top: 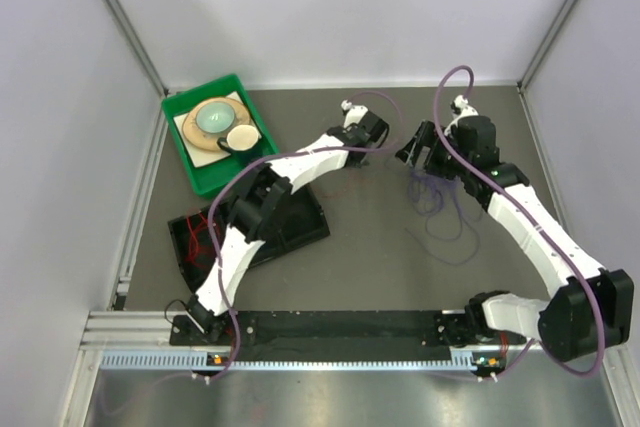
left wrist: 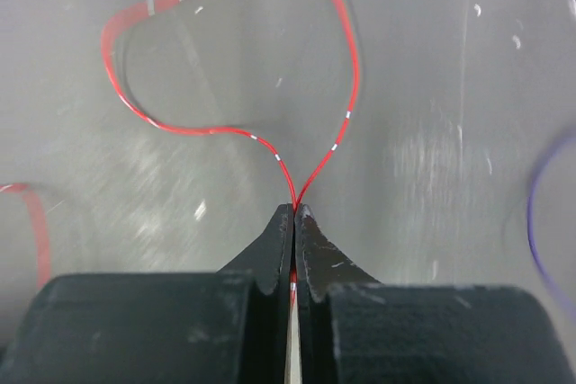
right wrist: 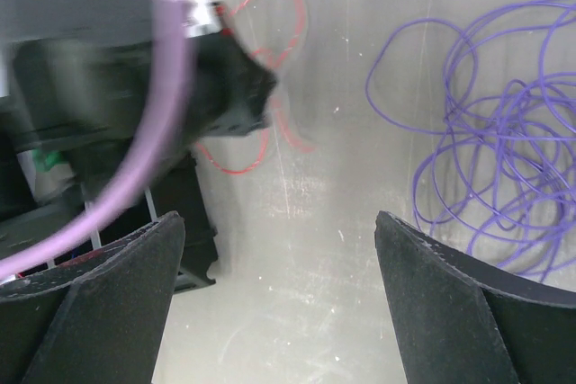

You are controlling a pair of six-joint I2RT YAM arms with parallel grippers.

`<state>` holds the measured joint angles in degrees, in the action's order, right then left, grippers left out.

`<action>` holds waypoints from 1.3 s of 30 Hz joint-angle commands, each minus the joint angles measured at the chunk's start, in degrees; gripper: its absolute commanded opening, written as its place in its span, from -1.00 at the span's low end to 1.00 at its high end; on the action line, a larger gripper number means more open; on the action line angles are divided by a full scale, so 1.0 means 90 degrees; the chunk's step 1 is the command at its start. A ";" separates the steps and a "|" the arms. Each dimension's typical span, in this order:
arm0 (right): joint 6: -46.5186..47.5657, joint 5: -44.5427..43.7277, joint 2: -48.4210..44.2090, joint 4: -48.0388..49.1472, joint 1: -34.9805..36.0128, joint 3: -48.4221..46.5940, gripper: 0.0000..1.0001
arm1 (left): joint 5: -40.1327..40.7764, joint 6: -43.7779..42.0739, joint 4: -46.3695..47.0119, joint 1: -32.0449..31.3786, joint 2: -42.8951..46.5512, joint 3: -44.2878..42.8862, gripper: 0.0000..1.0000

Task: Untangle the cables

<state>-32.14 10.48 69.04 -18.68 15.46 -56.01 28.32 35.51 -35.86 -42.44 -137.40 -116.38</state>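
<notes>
Top view: my left gripper (top: pixel 350 110) and right gripper (top: pixel 415 152) are hanging close together; the purple cable (top: pixel 440 215) is lying in loose coils just below the right jaws. Left wrist: jaws are pinching the red cable (left wrist: pixel 349 114); its loop is fanning out ahead of the tips. Right wrist: jaws are standing spread, empty; purple coils to their right. Judgement: I am separating red from purple; the next move calls for drawing red away gently.
</notes>
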 commanded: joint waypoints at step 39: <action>-0.0482 0.0769 0.0259 0.1313 -0.0029 0.0247 0.69 | 0.0243 -0.1328 -0.1260 0.2028 0.8695 0.4804 -1.00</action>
<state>-36.23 16.47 71.70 -9.93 15.46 -53.98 29.87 22.59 -48.25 -27.14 -61.23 -76.77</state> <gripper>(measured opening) 0.847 0.012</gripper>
